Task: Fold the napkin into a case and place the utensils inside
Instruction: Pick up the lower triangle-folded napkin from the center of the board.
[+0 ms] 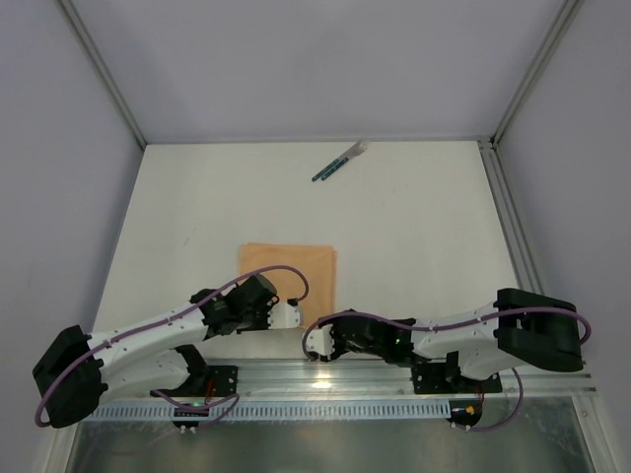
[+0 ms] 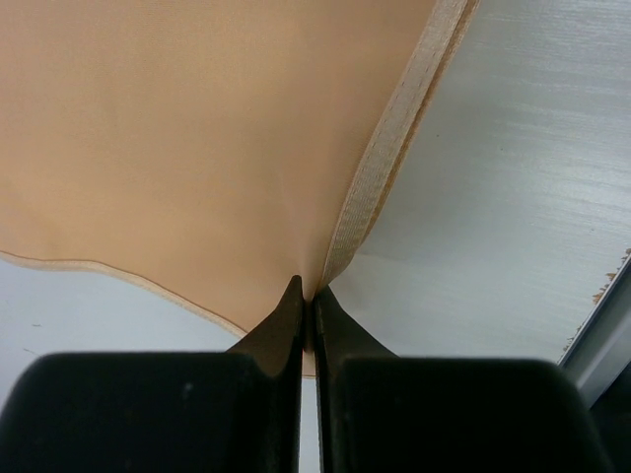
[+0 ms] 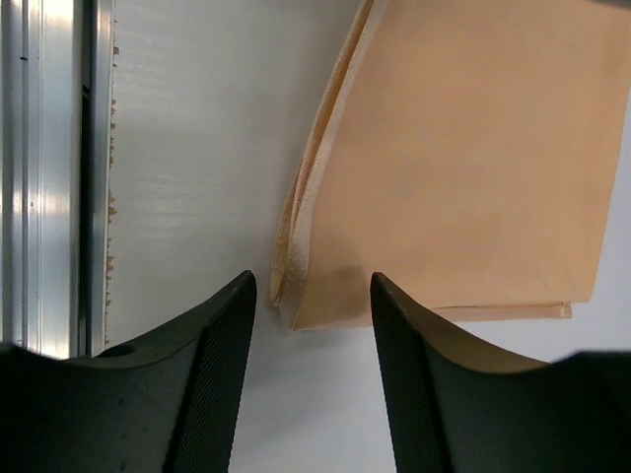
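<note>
The peach-tan napkin [image 1: 288, 268] lies folded into a layered rectangle on the white table, near the arms. My left gripper [image 1: 287, 315] is shut on the napkin's near corner; in the left wrist view the cloth [image 2: 197, 148] rises pinched between the closed fingertips of the left gripper [image 2: 307, 291]. My right gripper [image 3: 314, 281] stands open just short of the napkin's [image 3: 463, 168] other near corner, whose stacked edges point into the gap; in the top view the right gripper [image 1: 314, 345] sits just right of the left one. The green-handled utensils [image 1: 340, 163] lie together at the table's far side.
An aluminium rail [image 1: 394, 370] runs along the near table edge, also seen left of the right gripper's fingers as the rail [image 3: 49, 168]. Grey walls and frame posts [image 1: 532, 74] enclose the table [image 1: 424, 236].
</note>
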You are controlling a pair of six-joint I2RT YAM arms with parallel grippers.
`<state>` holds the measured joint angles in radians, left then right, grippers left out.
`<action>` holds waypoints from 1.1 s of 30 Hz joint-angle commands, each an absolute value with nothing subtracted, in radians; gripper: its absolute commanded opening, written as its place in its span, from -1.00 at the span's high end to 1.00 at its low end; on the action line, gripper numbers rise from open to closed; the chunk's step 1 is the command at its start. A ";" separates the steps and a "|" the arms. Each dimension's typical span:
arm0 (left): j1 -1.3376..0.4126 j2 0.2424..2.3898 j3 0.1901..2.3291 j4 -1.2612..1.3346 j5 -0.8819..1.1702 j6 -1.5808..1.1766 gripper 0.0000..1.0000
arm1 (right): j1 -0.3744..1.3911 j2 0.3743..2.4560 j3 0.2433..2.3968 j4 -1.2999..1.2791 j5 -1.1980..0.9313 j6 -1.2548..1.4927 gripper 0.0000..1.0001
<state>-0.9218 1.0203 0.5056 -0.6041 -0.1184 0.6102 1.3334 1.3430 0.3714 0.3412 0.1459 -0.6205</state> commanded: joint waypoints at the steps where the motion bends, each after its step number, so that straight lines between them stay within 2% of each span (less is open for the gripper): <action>1: -0.922 1.006 0.540 -0.612 -0.095 0.598 1.00 | 1.338 1.370 0.388 0.327 0.152 -0.606 -0.06; 10: -0.923 0.980 0.545 -0.640 -0.091 0.598 1.00 | 1.341 1.381 0.422 0.259 0.112 -0.588 0.32; 13: -0.923 0.973 0.545 -0.650 -0.087 0.600 1.00 | 1.339 1.391 0.434 0.245 0.112 -0.581 0.55; 14: -0.922 0.970 0.545 -0.653 -0.087 0.600 1.00 | 1.341 1.391 0.440 0.239 0.110 -0.577 0.68; 18: -0.920 0.960 0.545 -0.679 -0.066 0.597 1.00 | 1.341 1.365 0.454 0.201 0.086 -0.545 0.92; 27: -0.920 0.927 0.575 -0.840 0.100 0.609 1.00 | 1.304 1.312 0.548 0.034 -0.103 -0.352 0.92; 33: -0.919 0.933 0.574 -0.854 0.052 0.682 1.00 | 1.175 1.287 0.575 -0.028 -0.297 -0.247 0.93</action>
<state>-0.9215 0.9379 0.5461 -0.8211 0.0536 0.6289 1.2331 1.3361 0.5507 0.0093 -0.1581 -0.3428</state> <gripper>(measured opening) 0.011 0.060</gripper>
